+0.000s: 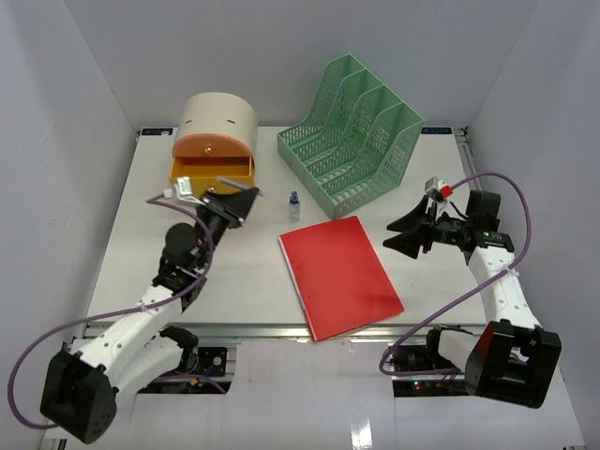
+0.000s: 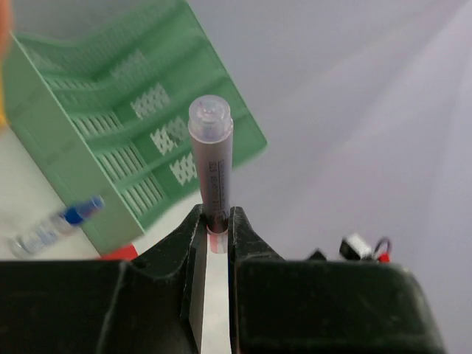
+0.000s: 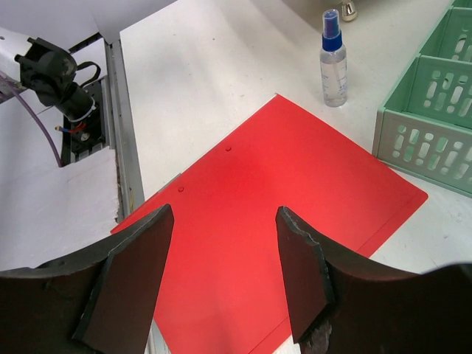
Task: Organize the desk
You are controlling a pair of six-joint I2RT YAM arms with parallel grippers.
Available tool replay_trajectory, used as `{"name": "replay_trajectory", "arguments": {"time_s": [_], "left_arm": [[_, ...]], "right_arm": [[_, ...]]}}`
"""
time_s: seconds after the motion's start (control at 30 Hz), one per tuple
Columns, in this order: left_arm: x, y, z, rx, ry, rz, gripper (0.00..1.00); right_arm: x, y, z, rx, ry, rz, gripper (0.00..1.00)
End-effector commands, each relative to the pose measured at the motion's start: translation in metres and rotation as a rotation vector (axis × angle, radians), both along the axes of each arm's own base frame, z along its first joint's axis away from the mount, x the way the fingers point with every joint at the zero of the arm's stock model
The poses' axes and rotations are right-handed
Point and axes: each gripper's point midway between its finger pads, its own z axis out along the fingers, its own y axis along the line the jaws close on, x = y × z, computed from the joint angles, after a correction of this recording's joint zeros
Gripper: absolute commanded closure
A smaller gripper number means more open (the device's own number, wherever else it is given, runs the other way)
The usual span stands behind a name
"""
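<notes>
The white desk (image 1: 136, 246) holds a red folder (image 1: 339, 275), a small spray bottle (image 1: 293, 206) with a blue cap, a green mesh file rack (image 1: 352, 136) and a beige round drawer box (image 1: 220, 120) with its orange drawer (image 1: 212, 171) pulled open. My left gripper (image 1: 239, 195) is shut on a grey pen (image 1: 236, 184) and holds it in the air just in front of the open drawer. In the left wrist view the pen (image 2: 211, 162) sticks up from between the shut fingers (image 2: 247, 236). My right gripper (image 1: 398, 234) is open and empty, hovering over the folder's right edge (image 3: 273, 221).
The spray bottle (image 3: 333, 59) stands upright behind the folder, left of the rack's near corner (image 3: 431, 110). The desk's metal front rail (image 3: 122, 147) runs along the folder's near corner. The rack (image 2: 110, 140) and the bottle (image 2: 51, 228) show in the left wrist view, the bottle blurred.
</notes>
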Motion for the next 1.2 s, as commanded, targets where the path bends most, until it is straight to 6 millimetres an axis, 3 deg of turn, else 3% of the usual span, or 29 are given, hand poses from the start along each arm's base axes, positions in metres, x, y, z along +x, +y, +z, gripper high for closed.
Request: {"name": "replay_trajectory", "arguments": {"time_s": [0.0, 0.07, 0.17, 0.33, 0.6, 0.67, 0.87, 1.03, 1.17], "left_arm": [[0.052, 0.078, -0.039, -0.03, 0.376, 0.218, 1.0], [0.072, 0.098, -0.028, -0.106, 0.456, 0.219, 1.0], [0.107, 0.113, -0.022, -0.16, 0.542, 0.233, 1.0], [0.142, 0.121, -0.016, -0.217, 0.622, 0.284, 1.0], [0.158, 0.119, -0.044, -0.279, 0.794, 0.303, 1.0], [0.16, 0.136, -0.049, -0.309, 0.806, 0.347, 0.92], [0.163, 0.145, -0.063, -0.347, 0.832, 0.349, 0.81], [0.164, 0.146, -0.064, -0.361, 0.823, 0.332, 0.54], [0.165, 0.148, -0.055, -0.358, 0.79, 0.308, 0.41]], "right_arm": [[0.002, -0.002, 0.01, -0.01, -0.047, -0.006, 0.36], [0.002, -0.002, 0.009, -0.01, -0.043, -0.008, 0.36], [0.003, -0.003, 0.008, -0.015, -0.041, -0.016, 0.36], [0.004, -0.006, 0.009, -0.015, -0.046, -0.028, 0.36], [0.005, -0.007, 0.01, -0.014, -0.044, -0.033, 0.36], [0.005, -0.008, 0.009, -0.013, -0.038, -0.034, 0.36], [0.006, -0.009, 0.009, -0.013, -0.04, -0.039, 0.36], [0.006, -0.01, 0.01, -0.011, -0.04, -0.043, 0.36], [0.006, -0.011, 0.01, -0.009, -0.04, -0.046, 0.36]]}}
